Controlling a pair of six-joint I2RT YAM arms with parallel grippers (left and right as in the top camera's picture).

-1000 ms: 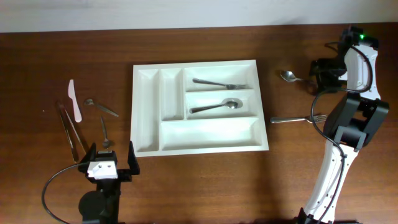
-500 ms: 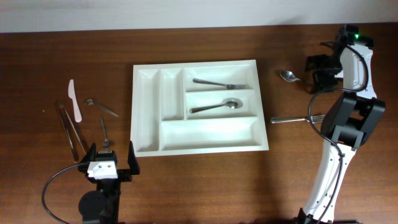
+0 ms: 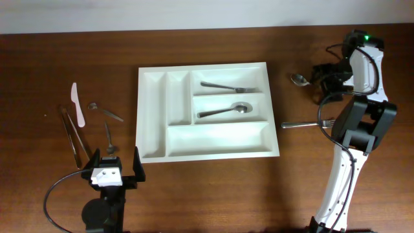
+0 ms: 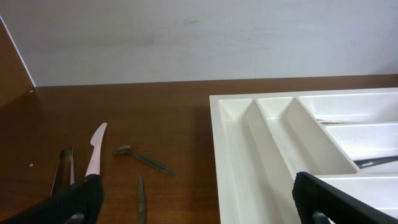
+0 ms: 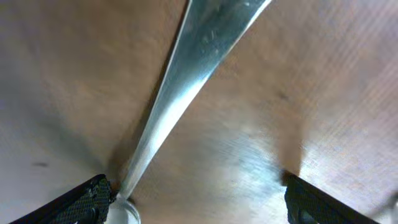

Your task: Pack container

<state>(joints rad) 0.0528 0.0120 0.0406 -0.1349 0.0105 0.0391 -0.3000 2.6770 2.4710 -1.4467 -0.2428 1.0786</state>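
tray: white cutlery tray [image 3: 220, 138] in the middle of the worktop [image 3: 207, 194], a fork [image 3: 228, 87] and a spoon [image 3: 226, 110] in its far-right slots | left pincer [image 3: 116, 167]: wide open, empty, near left | right pincer [image 3: 321, 76]: spread open astride the handle of the loose spoon [image 3: 298, 79], far right

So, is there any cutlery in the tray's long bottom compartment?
No, that slot of the container is bare; a fork and a spoon lie in the two above.

A dark brown wooden table [image 3: 213, 194] meets a plain white wall [image 4: 186, 37] behind.
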